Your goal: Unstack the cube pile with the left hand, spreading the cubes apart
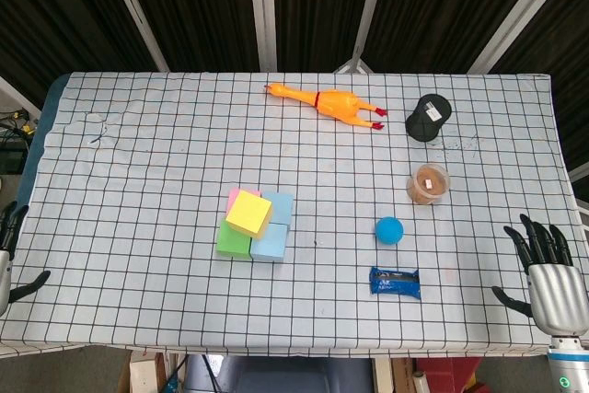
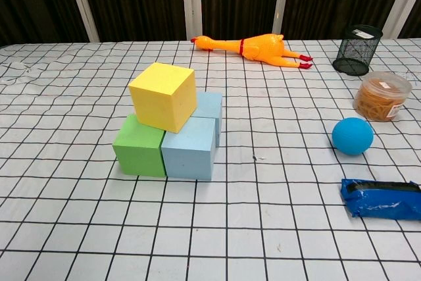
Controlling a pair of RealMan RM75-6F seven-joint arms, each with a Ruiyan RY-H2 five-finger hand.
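Observation:
A cube pile stands mid-table. A yellow cube (image 1: 249,213) (image 2: 163,96) sits on top of a green cube (image 1: 233,241) (image 2: 139,145), a light blue cube (image 1: 269,244) (image 2: 189,149), another light blue cube (image 1: 281,205) (image 2: 210,109) behind, and a pink cube (image 1: 236,196) barely showing in the head view. My left hand (image 1: 9,255) is at the table's left edge, open and far from the pile. My right hand (image 1: 548,269) stays open at the right edge, holding nothing. Neither hand shows in the chest view.
A rubber chicken (image 1: 329,103) (image 2: 256,46) lies at the back. A black mesh cup (image 1: 428,118) (image 2: 356,49), a tub of rubber bands (image 1: 428,183) (image 2: 382,96), a blue ball (image 1: 389,229) (image 2: 352,135) and a blue packet (image 1: 394,282) (image 2: 383,199) occupy the right side.

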